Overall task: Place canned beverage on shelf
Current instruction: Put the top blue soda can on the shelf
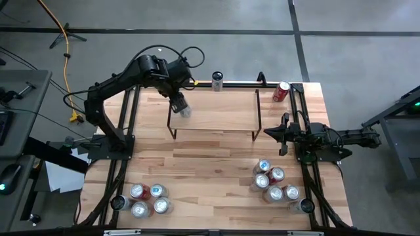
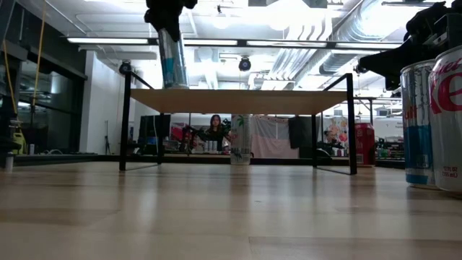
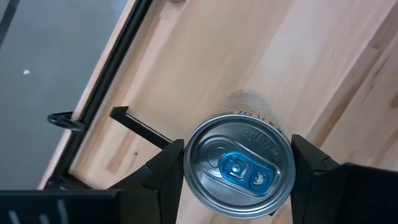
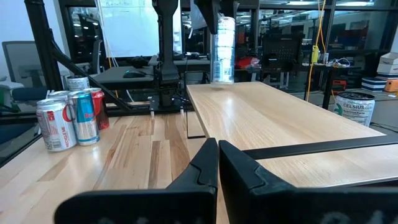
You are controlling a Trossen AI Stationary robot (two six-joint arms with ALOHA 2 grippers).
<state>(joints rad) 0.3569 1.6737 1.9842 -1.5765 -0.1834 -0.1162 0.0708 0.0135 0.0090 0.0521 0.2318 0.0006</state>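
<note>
The can point(image 3: 239, 167) fills the left wrist view closest to the lens: a smooth silver cylinder with a round aluminium lid and a blue pull tab, pinched between the left gripper's point(image 3: 238, 177) two matte black fingers point(image 3: 163, 180), one on each side of its upper rim, the jaws partly open to the can's width. Its long axis stands vertical, lid up toward the wrist, base down at the shelf point(image 1: 213, 113); in the low view its base is at the plank's top, though whether it touches cannot be told. The shelf is a low riser with a pale, grained wood plank on thin black rod legs, standing at the far middle of the larger light wood table point(image 1: 197, 170). The can is at the plank's left end. The right gripper point(image 4: 217, 163), fingers pressed fully together with nothing between them, waits off the shelf's right end. Clusters of cans point(image 1: 146, 199) stand at the table's near corners.
</note>
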